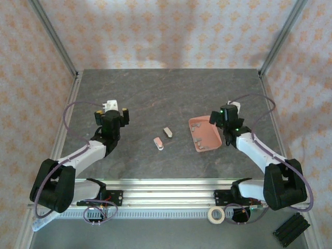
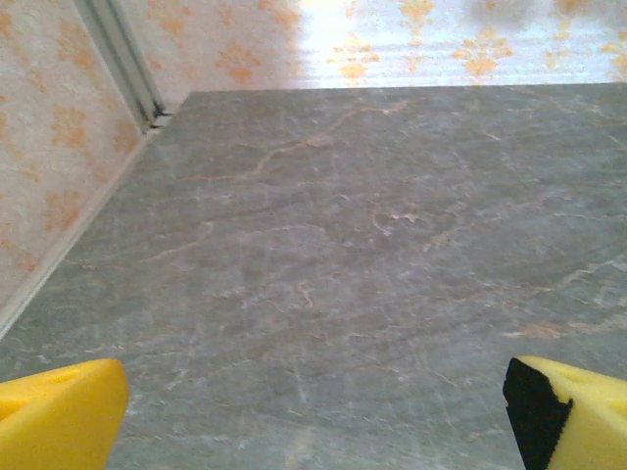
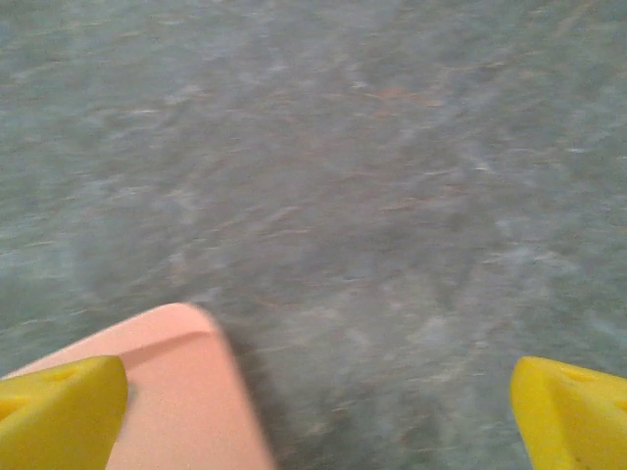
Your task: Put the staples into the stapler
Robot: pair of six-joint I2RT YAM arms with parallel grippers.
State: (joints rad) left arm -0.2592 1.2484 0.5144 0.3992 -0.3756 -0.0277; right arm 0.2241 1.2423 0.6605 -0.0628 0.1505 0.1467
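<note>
Right, my left end effector and right end effector stand spread. Several tiny grey metal staple strips lie in the smooth salmon-pink tray beside the right one; two small blocky staplers lie between.

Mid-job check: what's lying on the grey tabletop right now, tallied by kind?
Small pale mini staplers: 2
Salmon-pink plastic tray: 1
Tiny silvery-grey staple strips in the tray: several, though they are barely resolvable
Total: more than 6

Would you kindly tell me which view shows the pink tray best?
The top external view: the whole pink tray is visible, with grey staples inside. The right wrist view catches one blurred corner.
</note>
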